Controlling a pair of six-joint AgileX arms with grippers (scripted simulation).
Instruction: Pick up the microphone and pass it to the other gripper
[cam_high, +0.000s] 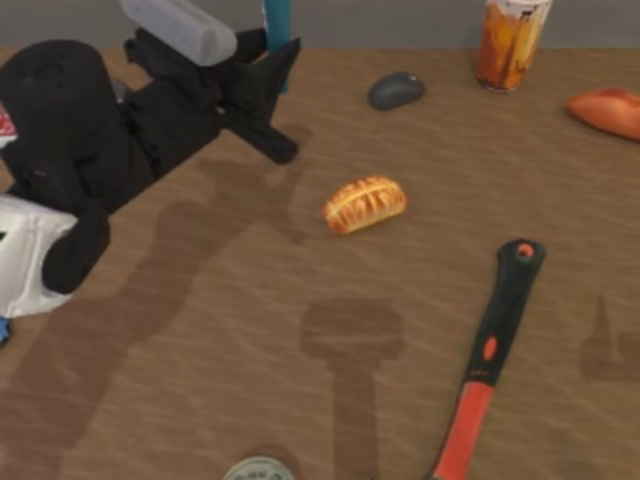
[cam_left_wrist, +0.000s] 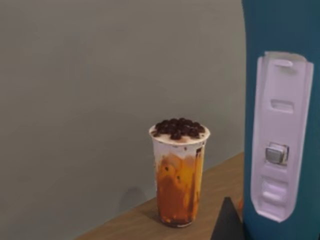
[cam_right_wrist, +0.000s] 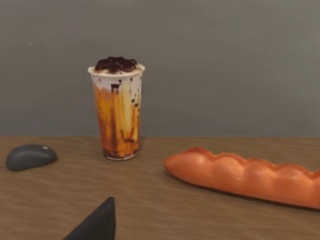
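Held up close before the left wrist camera, the microphone (cam_left_wrist: 282, 125) shows a teal handle and a white switch strip (cam_left_wrist: 277, 140). From above, the left gripper (cam_high: 268, 95) grasps it at the table's far left, raised above the wood

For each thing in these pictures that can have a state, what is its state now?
microphone: lifted off the table, upright, held by the left gripper.
left gripper: raised at the table's far left, shut on the microphone.
right gripper: only one fingertip shows, low over the table.
hammer: lying flat, untouched.
drink cup: standing upright.
bread roll: lying on the table.
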